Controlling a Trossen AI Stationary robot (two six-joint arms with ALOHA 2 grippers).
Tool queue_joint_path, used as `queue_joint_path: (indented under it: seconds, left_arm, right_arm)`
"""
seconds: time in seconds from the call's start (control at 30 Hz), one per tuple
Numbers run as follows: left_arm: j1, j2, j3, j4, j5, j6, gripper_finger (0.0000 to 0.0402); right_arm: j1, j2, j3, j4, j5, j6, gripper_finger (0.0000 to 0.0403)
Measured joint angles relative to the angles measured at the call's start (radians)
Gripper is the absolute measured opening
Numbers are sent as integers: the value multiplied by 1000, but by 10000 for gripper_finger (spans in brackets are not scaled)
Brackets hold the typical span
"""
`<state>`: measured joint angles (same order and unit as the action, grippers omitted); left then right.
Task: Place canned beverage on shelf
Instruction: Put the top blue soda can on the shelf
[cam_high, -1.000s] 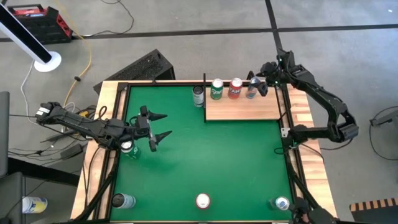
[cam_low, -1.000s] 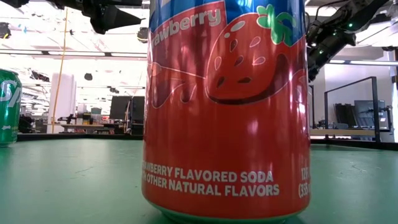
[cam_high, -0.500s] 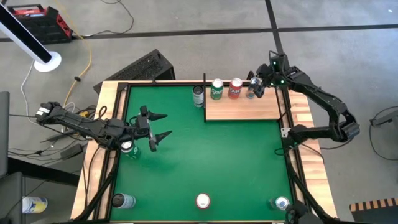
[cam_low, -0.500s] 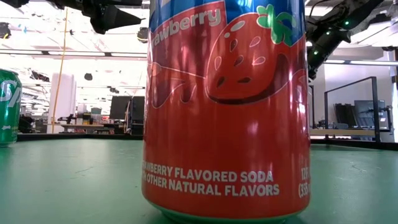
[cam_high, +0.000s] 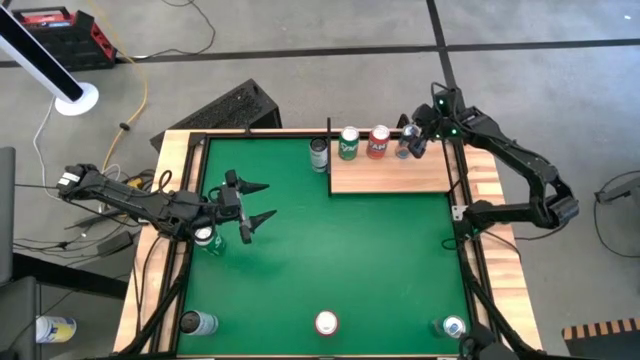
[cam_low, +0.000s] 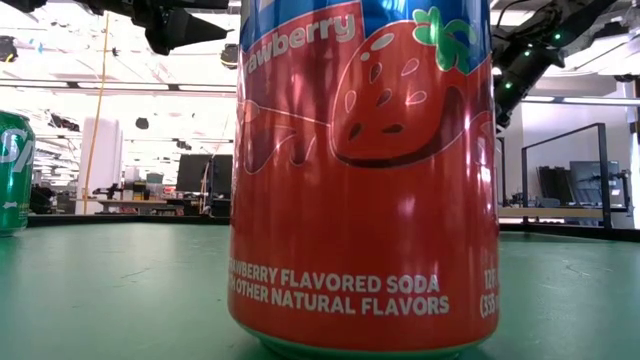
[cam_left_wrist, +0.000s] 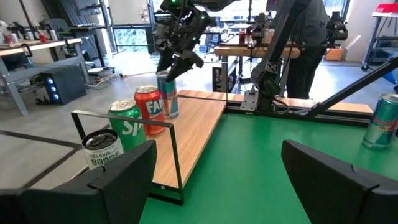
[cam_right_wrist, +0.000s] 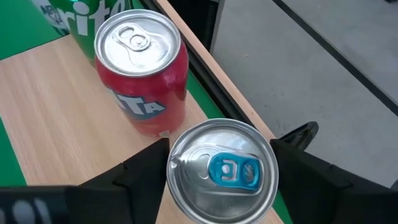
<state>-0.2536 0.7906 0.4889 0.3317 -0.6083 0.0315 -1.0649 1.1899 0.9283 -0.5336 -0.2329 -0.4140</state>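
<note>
Right gripper (cam_high: 413, 141) sits at the shelf's (cam_high: 390, 176) far right corner, fingers (cam_right_wrist: 146, 168) straddling a silver can (cam_right_wrist: 222, 169) that stands upright on the wood; whether the pads press it or stand just off, cannot tell. Can's long axis vertical, off to the left of the slanting wrist in the high view. Red can (cam_right_wrist: 144, 68) stands just beside at nine o'clock in the high view, green can (cam_high: 348, 143) beyond it, so little room that way. Table rail close at three o'clock. Safest exit looks straight up. Left gripper (cam_high: 252, 202) waits open, well apart over the green table (cam_high: 330, 250).
</note>
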Motion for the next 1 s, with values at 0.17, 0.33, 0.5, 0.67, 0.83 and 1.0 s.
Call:
queue_joint_path:
  seconds: [0.17, 0.33, 0.5, 0.67, 0.83, 1.0]
  left_arm:
    - [0, 0, 0, 0, 0, -1, 332]
    - [0, 0, 0, 0, 0, -1, 332]
    - [0, 0, 0, 0, 0, -2, 332]
    - [0, 0, 0, 0, 0, -2, 332]
    - [0, 0, 0, 0, 0, -9, 332]
    - [0, 0, 0, 0, 0, -10, 332]
  right_arm:
    - [0, -1, 0, -7, -4, -14, 280]
    - [0, -1, 1, -17, -9, -71, 279]
    - [0, -1, 1, -33, -9, -134, 278]
    - [0, -1, 1, -39, -9, -168, 277]
    - [-4, -1, 1, -42, -10, -173, 277]
    - [-4, -1, 1, -53, -14, -202, 277]
